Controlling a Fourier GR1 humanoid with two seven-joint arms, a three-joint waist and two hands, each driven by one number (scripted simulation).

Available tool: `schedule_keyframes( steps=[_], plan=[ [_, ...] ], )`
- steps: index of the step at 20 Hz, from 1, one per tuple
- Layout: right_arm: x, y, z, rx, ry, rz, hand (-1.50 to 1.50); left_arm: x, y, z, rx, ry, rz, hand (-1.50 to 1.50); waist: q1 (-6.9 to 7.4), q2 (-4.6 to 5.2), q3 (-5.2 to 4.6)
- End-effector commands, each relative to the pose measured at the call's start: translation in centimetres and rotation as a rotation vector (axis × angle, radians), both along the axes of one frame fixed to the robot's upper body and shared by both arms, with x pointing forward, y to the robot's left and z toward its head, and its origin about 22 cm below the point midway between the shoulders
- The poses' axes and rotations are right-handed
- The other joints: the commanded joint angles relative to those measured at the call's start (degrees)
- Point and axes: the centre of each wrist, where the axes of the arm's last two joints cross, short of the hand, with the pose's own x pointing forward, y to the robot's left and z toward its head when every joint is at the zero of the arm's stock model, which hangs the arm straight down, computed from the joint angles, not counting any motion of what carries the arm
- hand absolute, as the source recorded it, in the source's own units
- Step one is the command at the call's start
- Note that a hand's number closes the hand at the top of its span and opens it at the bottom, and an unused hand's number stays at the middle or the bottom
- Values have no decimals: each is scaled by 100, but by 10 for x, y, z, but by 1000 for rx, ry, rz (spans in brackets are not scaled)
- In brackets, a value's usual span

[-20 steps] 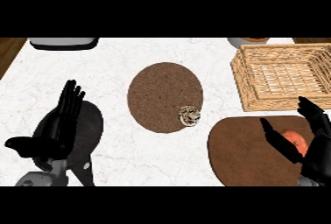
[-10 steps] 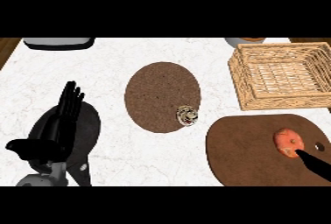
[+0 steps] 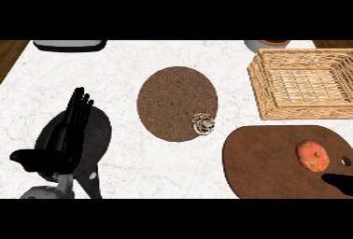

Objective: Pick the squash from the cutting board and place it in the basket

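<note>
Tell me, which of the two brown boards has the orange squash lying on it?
The cutting board at the lower right, below the basket, carries the squash. The round brown mat in the middle holds only a small speckled object at its edge.

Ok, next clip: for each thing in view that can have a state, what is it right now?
squash: lying on the cutting board, not held
basket: upright on the counter, nothing in it
left hand: open, fingers straight, holding nothing
right hand: only a tip shows at the lower right edge, just below the squash; fingers unclear
round mat: flat, a small speckled object at its lower right edge
</note>
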Motion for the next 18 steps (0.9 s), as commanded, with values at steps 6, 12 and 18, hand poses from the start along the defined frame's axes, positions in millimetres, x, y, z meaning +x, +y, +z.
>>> schedule_keyframes(
  steps=[6, 12, 18],
  plan=[
    [3, 30, 56, -1, 212, -76, -150, -7, -21, -6, -19, 5, 0, 0, 8, 13, 41],
    [13, 27, 42, 24, 257, -117, -150, -5, -6, -1, -11, -10, 6, 0, 0, 12, 51],
    [24, 40, 29, 34, 255, -131, -150, 2, -3, 11, -11, 14, -17, 0, -9, 13, 60]
  ],
)
